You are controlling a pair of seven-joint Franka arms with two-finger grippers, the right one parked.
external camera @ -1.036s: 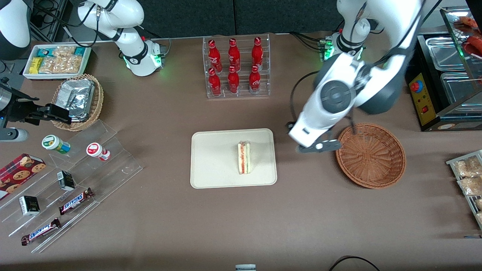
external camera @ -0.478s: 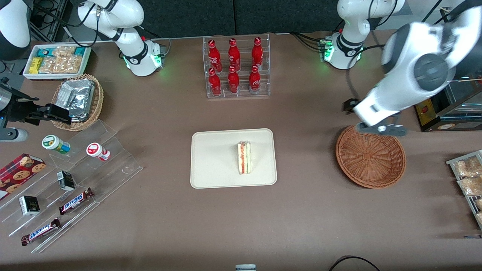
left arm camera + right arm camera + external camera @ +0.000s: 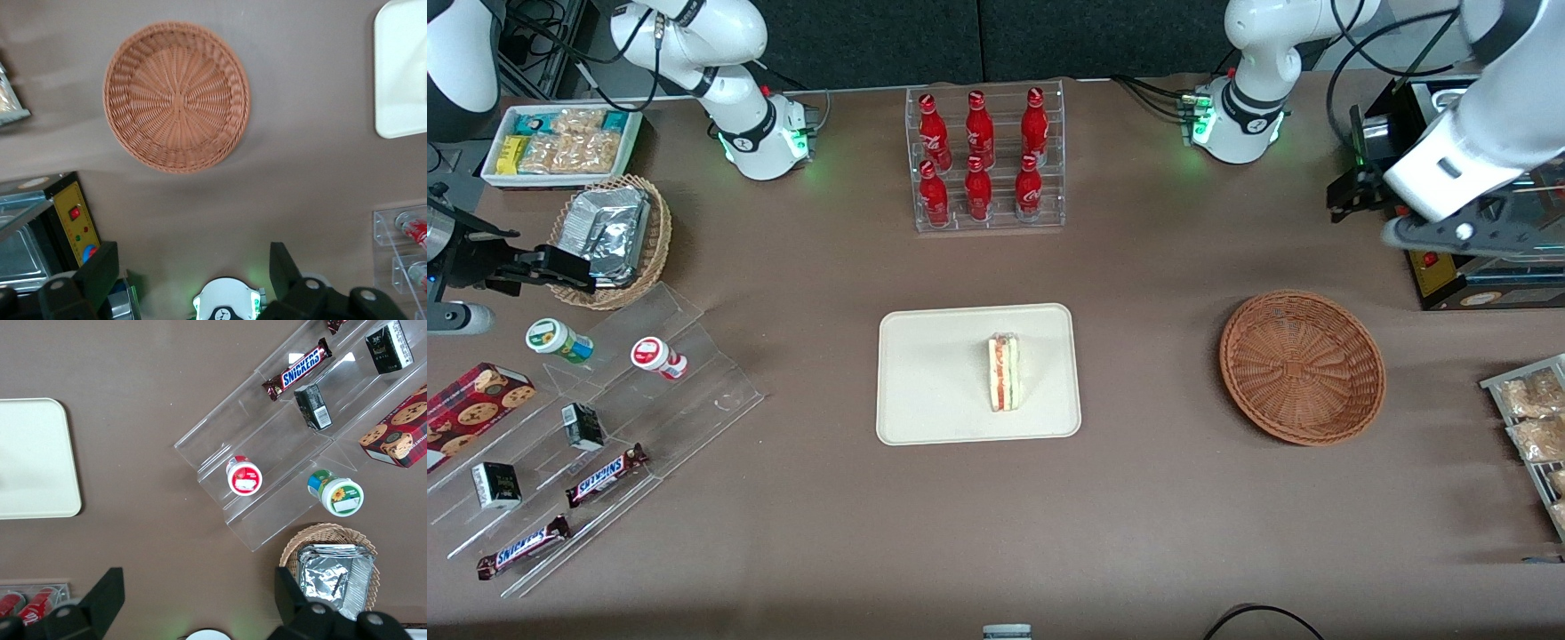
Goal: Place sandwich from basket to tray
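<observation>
Having left the basket (image 3: 1303, 366), the open end effector (image 3: 190, 267) hovers higher.

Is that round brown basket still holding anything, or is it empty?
Empty. The basket shows only bare weave inside; the sandwich lies on the tray. The open tool hangs above the table, farther from the camera than the basket.

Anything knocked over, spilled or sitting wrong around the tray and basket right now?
Nothing stands out. The sandwich lies inside the tray, clear of its rim. The basket sits upright with nothing in it. The pincer is open, holding nothing, raised near the equipment at the working arm's end of the table.
</observation>
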